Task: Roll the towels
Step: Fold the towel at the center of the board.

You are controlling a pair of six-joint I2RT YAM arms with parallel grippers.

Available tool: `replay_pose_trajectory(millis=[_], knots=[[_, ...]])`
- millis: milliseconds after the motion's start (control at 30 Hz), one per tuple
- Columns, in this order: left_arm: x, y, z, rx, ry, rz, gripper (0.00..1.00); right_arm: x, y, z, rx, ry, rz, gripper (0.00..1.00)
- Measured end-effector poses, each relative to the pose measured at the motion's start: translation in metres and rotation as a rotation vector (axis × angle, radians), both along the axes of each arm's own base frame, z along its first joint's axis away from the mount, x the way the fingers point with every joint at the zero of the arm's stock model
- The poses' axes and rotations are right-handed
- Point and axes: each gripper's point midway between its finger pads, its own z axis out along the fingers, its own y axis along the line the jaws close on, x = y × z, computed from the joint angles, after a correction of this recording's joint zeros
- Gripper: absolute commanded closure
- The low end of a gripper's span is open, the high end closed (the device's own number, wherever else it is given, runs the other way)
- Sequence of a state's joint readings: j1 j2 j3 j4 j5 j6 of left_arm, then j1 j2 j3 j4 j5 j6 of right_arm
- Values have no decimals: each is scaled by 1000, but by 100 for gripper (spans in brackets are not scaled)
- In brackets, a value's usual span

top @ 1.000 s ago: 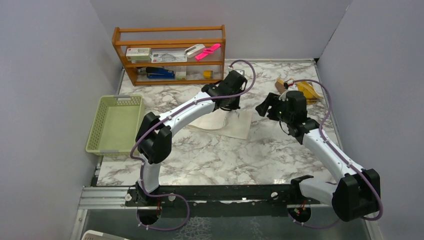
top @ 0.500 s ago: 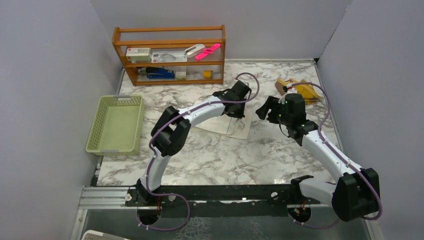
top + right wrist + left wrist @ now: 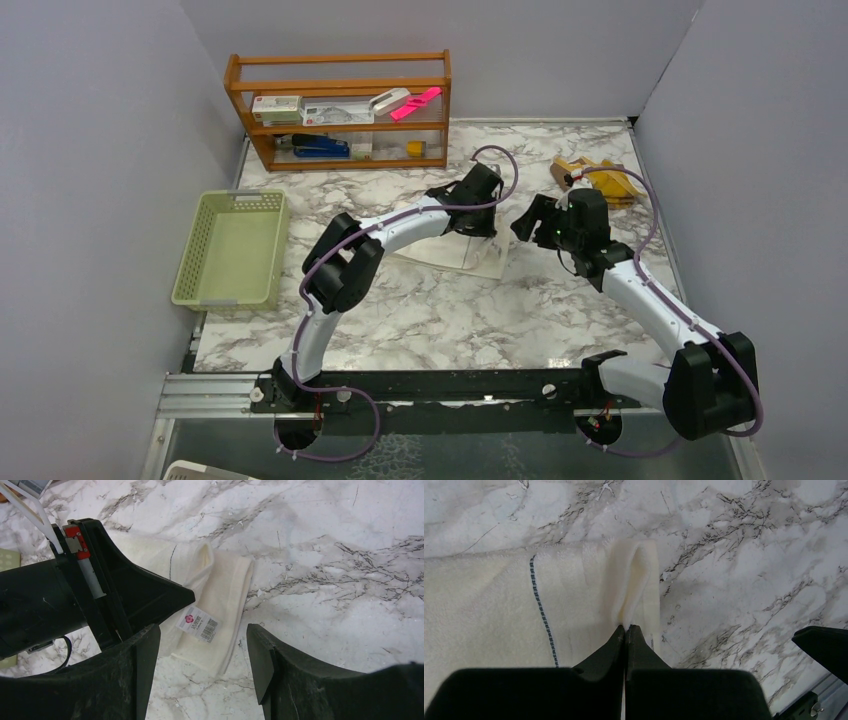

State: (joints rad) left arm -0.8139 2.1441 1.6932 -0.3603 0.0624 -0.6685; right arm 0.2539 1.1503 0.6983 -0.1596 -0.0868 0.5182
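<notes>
Marble-patterned table (image 3: 450,310), grey walls on three sides; we list what bears on the roll.

Item 1, white towel (image 3: 479,610): lies flat near the table's middle, with a blue stitched line (image 3: 541,610) across it. Its body spreads from the pinch toward the pale green basket (image 3: 230,250). We see the edge on the robot's right lifted into a raised fold (image 3: 631,580), whose crease runs straight out from the fingertips along that edge.

Item 2, left gripper (image 3: 625,628): fingers pressed together on the base of that fold, pinching cloth. We judge this arm the one placed to start the roll, turning the edge over toward the towel's body, across the stitched line.

Item 3, right gripper (image 3: 202,645): fingers spread wide, holding nothing. It sits just beside the same edge, with the towel's corner and its paper label (image 3: 199,623) framed between the fingers. It is raised clear above the cloth.

Item 4, mustard towel (image 3: 600,178): bunched at the far right of the table, well apart from the left gripper but close beside the right one. We judge it unrolled.

Item 5, wooden shelf (image 3: 340,110): at the far wall, not involved.
</notes>
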Motion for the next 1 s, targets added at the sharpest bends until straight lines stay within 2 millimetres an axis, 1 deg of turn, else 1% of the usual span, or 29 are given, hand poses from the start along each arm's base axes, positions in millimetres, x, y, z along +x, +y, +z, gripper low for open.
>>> replay_pose_trajectory(millis=[167,300,533,633,800,1000], knots=[[2,-3,4,-24,-3,16,100,0,0,0,0,-2,0,35],[0,-1,12,-36,-9,24,100,-1,0,-2,-2,3,0,35],[-1,1,42,-84,-46,30,100,-4,-1,-9,-5,18,0,35],[1,-2,48,-101,-57,33,100,-4,-1,-9,-6,19,0,35],[2,-4,43,-108,-48,42,100,-4,-1,-10,-6,19,0,35],[2,-11,21,-112,-17,51,89,-6,-2,-14,-9,26,-2,35]])
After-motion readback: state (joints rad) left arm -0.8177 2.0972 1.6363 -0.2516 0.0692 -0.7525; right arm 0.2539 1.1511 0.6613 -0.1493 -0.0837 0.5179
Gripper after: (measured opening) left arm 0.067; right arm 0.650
